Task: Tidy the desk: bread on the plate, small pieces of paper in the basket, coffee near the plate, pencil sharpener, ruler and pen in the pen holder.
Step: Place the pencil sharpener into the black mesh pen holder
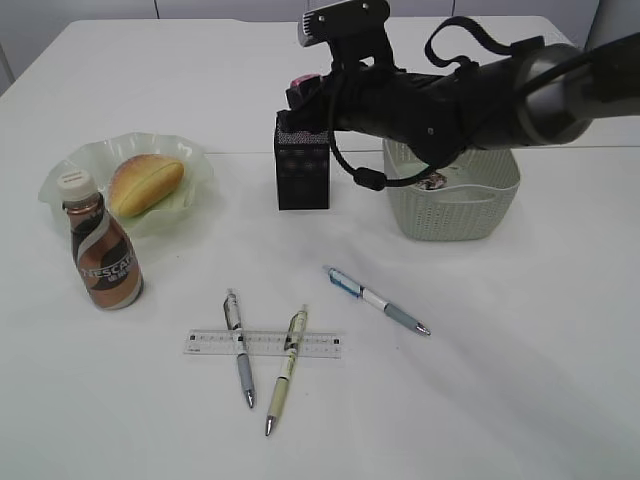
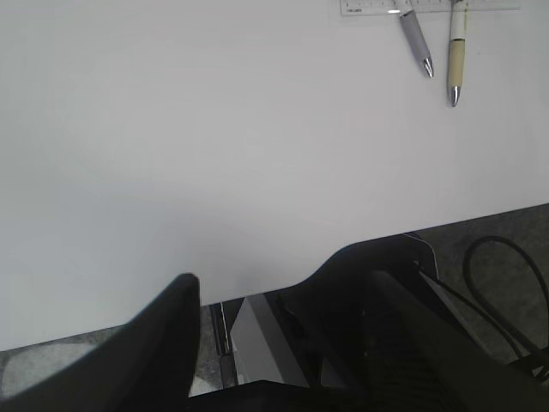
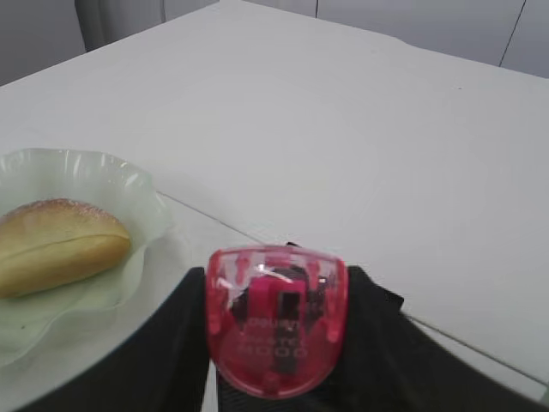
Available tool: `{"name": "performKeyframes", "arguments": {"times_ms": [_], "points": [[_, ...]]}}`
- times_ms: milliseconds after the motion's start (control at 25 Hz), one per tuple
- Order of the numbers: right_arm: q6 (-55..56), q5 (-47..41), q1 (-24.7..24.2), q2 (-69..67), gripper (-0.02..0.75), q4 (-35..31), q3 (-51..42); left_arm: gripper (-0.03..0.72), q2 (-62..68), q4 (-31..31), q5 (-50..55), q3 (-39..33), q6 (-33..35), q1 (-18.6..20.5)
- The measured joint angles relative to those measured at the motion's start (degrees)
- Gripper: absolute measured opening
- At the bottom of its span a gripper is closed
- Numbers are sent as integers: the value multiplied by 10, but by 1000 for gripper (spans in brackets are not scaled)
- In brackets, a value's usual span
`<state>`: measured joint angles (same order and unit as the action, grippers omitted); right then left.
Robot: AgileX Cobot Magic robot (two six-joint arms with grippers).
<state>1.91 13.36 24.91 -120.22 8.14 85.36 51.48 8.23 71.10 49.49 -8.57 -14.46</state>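
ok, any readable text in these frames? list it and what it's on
"NESCAFE": label of the brown bottle with white cap.
Embossed lettering on the pink translucent pencil sharpener, held in the right gripper: too blurred to read.
Clear flat plastic ruler: markings too small to read.
Nothing else legible.

Your right arm [image 1: 470, 100] is matte black along the wrist, thickening to a smooth grey sleeve near the frame edge, with black cables looping above and below it and a grey-fronted camera block on top. Both grippers carry broad, rounded black fingers [image 3: 176, 343], and the left wrist trails a thin black cable [image 2: 502, 283]
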Motion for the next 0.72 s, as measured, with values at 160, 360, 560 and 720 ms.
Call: {"name": "performKeyframes", "arguments": {"times_ms": [160, 360, 560, 720], "points": [[-1, -2, -5, -38, 301, 5, 50, 444, 0, 0, 0, 0, 0, 0], [-1, -6, -14, -79, 301, 14, 97, 444, 0, 0, 0, 0, 0, 0], [-1, -8, -17, -115, 301, 16, 131, 444, 0, 0, 0, 0, 0, 0], [-1, -10, -18, -138, 301, 16, 156, 444, 0, -4, 0, 0, 0, 0]]}}
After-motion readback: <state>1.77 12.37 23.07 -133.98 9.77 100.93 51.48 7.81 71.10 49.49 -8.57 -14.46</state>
